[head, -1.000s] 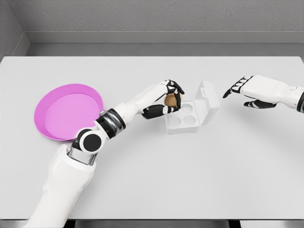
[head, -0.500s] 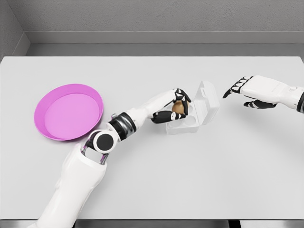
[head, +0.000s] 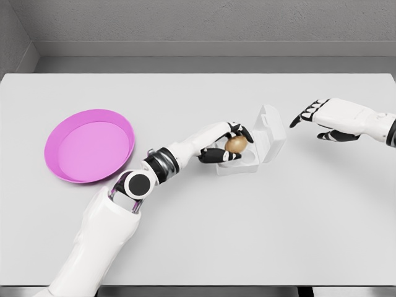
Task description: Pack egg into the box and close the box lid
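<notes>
Head view: left hand [head: 226,147] fingers wrapped round egg [head: 236,144], held over open box [head: 250,148] w/ lid [head: 271,132] upright. Right hand [head: 327,119] hovers right of box, fingers loose, nothing held. Pink plate [head: 90,145] far left.

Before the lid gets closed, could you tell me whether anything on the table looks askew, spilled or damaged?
Nothing stands out. The left hand holds the brown egg over the open white box, whose lid stands upright at the right side. The pink plate sits flat to the left, and the right hand hovers with open fingers to the right of the box.
</notes>
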